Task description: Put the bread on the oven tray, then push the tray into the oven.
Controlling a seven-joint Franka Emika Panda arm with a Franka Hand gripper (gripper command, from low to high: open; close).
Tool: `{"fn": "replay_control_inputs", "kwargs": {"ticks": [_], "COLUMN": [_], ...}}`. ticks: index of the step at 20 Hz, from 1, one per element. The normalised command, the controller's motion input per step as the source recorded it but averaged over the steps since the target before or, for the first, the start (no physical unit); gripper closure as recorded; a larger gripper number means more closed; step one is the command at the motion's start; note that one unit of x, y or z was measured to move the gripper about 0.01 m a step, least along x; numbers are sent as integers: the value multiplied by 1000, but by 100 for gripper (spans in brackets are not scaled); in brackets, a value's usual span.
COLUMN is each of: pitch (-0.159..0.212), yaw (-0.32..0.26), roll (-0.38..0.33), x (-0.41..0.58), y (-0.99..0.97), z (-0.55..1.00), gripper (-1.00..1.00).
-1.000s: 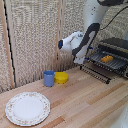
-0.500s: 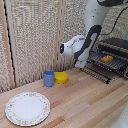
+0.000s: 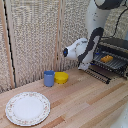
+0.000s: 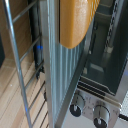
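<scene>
The bread [image 3: 106,58] is a small orange-yellow block lying on the oven pan [image 3: 111,64], a dark wire-slat tray in the mouth of the black and silver oven [image 3: 117,46] at the exterior view's right. My clamp [image 3: 90,65] is at the pan's near end, by the lowered oven door [image 3: 99,74]. Its blue fingertips show to the right of the arm there. In the wrist view the bread [image 4: 77,20] lies on the pan's slats [image 4: 55,75], above the oven's knobs [image 4: 77,105]. A blue fingertip [image 4: 39,48] shows beside the slats; the jaws are open.
A blue cup [image 3: 49,78] and a round yellow bowl [image 3: 61,77] stand by the woven back wall. A floral white plate [image 3: 27,107] lies at the front of the wooden table [image 3: 85,102], on the exterior view's left.
The arm's wrist has shifted slightly down and toward the oven, to the exterior view's right. The cup, bowl and plate have not moved.
</scene>
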Motion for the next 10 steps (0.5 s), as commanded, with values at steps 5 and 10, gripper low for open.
{"fn": "replay_control_inputs", "kwargs": {"ticks": [5,10], "pitch": [10,-1], "yaw": [130,61], "roll": [0,27], "x": [-6,8], "y": [-401,-362], "z": [-19,122], "gripper": [-100,100]}}
